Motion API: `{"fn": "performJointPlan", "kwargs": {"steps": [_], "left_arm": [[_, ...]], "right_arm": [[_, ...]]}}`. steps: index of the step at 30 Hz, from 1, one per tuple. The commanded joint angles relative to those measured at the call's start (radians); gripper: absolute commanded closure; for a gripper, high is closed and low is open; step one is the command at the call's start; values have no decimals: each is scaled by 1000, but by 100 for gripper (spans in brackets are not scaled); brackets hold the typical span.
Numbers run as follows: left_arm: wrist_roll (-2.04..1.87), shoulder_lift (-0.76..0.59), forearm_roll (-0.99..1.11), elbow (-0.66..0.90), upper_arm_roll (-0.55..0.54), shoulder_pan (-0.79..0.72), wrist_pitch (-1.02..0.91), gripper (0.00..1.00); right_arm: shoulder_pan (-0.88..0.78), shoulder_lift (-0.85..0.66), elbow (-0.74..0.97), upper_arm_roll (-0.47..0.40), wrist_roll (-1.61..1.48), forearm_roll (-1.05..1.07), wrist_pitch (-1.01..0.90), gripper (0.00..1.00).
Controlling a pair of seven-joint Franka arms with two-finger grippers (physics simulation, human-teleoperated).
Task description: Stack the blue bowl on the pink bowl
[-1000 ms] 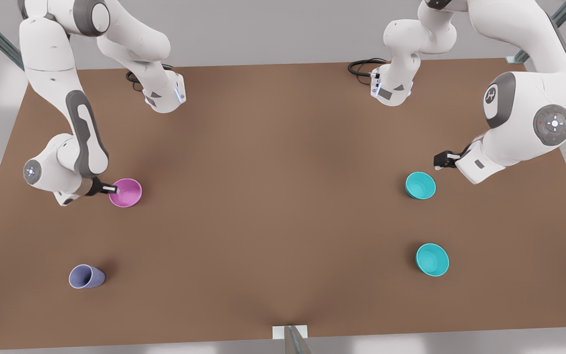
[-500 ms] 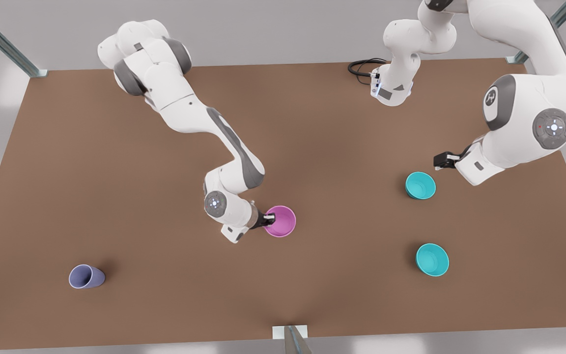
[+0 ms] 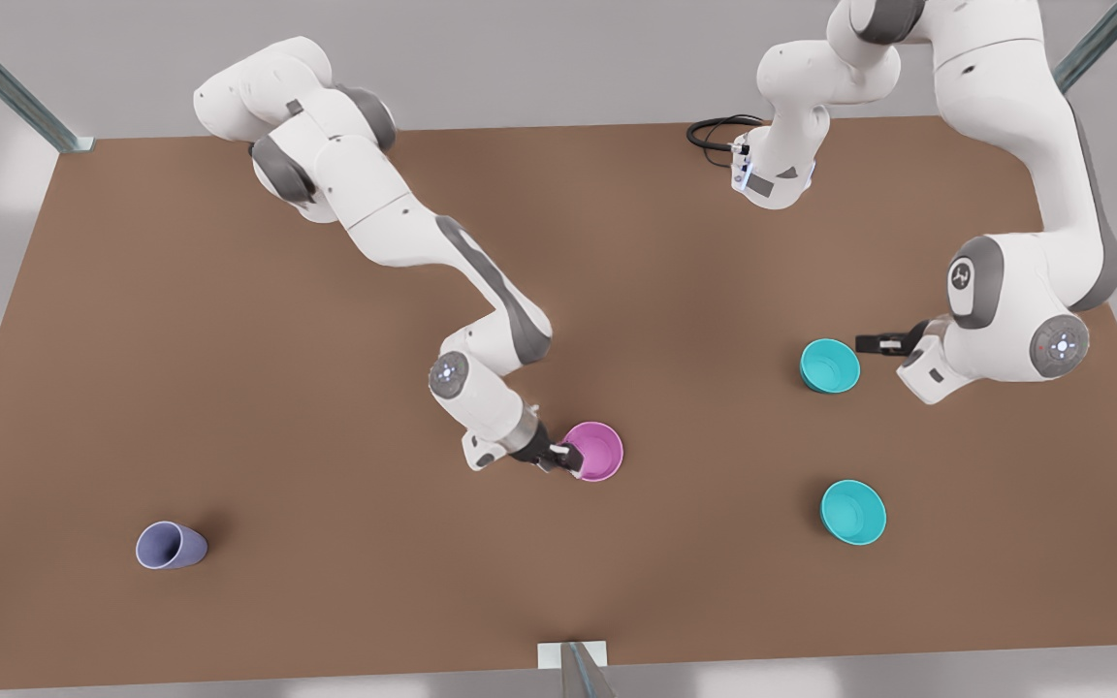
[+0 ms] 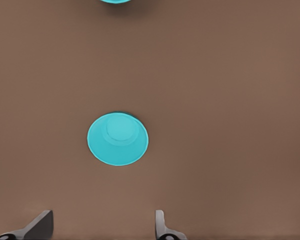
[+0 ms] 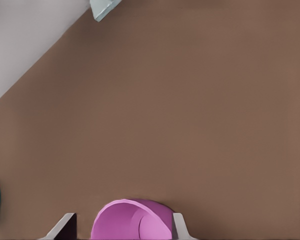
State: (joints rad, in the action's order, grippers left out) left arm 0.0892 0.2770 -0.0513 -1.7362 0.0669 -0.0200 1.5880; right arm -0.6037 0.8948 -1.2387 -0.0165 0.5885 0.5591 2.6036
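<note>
The pink bowl [image 3: 597,452] rests on the brown table just to the front view's right of centre. My right gripper [image 3: 568,456] is at its rim, on the front view's left. In the right wrist view the pink bowl [image 5: 132,221] lies between the spread fingers of the right gripper [image 5: 124,227]; one finger is at its edge, the other stands off. The gripper is open. A blue bowl [image 3: 830,365] stands at the front view's right, with my left gripper [image 3: 867,342] just beside it. The left gripper [image 4: 102,227] is open, a blue bowl [image 4: 117,139] lying ahead of it.
A second teal bowl [image 3: 852,512] sits nearer the table's front edge on the front view's right. A lavender cup [image 3: 171,545] stands upright at the front left. Both arm bases and a black cable [image 3: 714,131] are at the back edge.
My right gripper swept the pink bowl from the front view's left side to near the table's centre. My left arm lowered and moved its gripper closer to the blue bowl.
</note>
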Motion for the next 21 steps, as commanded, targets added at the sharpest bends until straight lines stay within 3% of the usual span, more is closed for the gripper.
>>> {"fn": "performJointPlan", "kwargs": {"steps": [1, 3, 6, 8, 10, 13, 15, 19, 21], "left_arm": [[165, 4, -9, -81, 5, 8, 245, 0], [257, 4, -44, -200, 30, 12, 383, 0], [474, 68, -107, -293, 60, 48, 503, 0], [498, 106, -133, -330, 60, 58, 598, 0], [498, 125, -162, -341, 60, 69, 619, 0], [500, 134, -162, -356, 62, 71, 622, 0], [498, 142, -162, -358, 62, 69, 625, 0], [498, 169, -162, -362, 62, 65, 621, 0], [498, 168, -162, -364, 60, 65, 616, 50]], "right_arm": [[73, -71, 4, -2, 280, 16, -287, 0], [186, -116, 42, -3, 191, 10, -647, 0], [462, -145, 90, 0, -228, 21, -1071, 0], [581, -154, 116, -17, -513, -162, -1200, 0], [654, -261, 202, -10, -634, -406, -1381, 0], [561, -467, 153, -3, -622, -519, -1387, 0], [533, -651, -85, -2, -605, -568, -1246, 0], [539, -798, -222, -3, -608, -570, -1179, 0], [545, -821, -255, -3, -607, -568, -1169, 0]]}}
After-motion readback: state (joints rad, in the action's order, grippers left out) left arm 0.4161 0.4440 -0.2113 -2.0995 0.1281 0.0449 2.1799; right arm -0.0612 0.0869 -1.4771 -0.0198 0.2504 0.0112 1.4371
